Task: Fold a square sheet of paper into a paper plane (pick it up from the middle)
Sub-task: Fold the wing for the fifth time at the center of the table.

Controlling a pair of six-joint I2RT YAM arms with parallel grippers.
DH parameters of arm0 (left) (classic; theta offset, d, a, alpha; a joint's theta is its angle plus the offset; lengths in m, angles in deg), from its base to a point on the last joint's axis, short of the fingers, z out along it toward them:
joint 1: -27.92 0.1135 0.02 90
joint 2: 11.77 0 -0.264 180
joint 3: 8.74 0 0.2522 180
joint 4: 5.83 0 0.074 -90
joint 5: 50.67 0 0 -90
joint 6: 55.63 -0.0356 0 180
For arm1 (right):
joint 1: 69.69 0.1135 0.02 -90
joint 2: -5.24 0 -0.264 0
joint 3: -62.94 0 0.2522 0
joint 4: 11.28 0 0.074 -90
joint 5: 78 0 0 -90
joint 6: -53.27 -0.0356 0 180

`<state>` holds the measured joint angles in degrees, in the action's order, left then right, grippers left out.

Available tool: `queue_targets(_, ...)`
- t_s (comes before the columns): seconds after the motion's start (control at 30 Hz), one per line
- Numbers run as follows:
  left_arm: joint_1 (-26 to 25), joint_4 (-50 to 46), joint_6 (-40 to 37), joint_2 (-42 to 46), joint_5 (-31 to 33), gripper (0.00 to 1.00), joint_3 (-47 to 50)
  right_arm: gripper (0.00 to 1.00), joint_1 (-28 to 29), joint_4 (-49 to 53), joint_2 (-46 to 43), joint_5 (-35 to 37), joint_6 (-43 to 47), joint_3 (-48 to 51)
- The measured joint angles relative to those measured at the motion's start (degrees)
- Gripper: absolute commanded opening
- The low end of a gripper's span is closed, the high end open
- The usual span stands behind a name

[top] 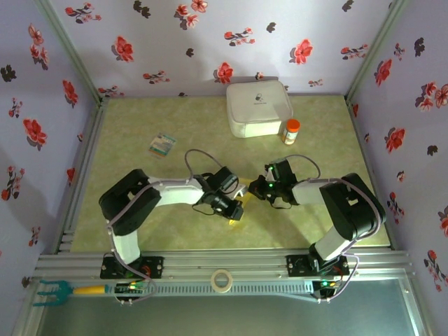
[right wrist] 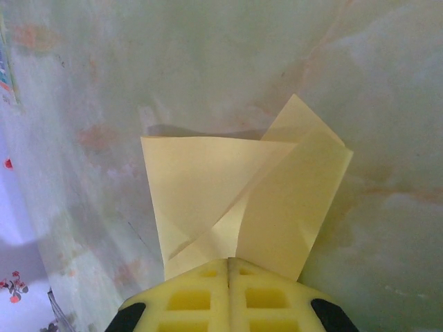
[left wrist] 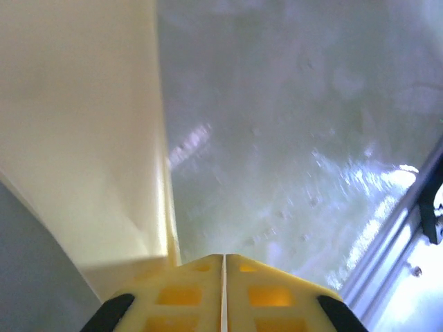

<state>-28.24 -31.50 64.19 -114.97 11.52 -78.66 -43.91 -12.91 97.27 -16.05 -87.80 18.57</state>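
The right jaws clench the folded yellow paper (right wrist: 242,194) over the bench (right wrist: 104,83). The left jaws are shut beside its edge.

A white box (top: 257,108) and orange-capped bottle (top: 291,131) are set side by side; a teal-and-white card (top: 162,145) is laid farther left
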Motion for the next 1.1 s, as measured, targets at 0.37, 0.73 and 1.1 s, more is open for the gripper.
queue_targets(0.37, 5.51, 2.89, 3.19, 13.81, 4.28, 0.29, 5.86, 0.02, 0.0, -0.63, 0.04, 0.0, 0.0, 0.17)
queue_targets(0.73, 7.76, 7.78, 7.19, 6.73, 1.92, 0.32, 7.76, 0.02, 0.0, -0.92, 0.09, -0.02, 0.0, 0.31)
queue_targets(1.1, 10.75, 12.81, 10.03, 3.78, -0.57, 0.27, 9.03, 0.02, 0.0, -1.07, 0.13, -0.02, -0.17, 0.31)
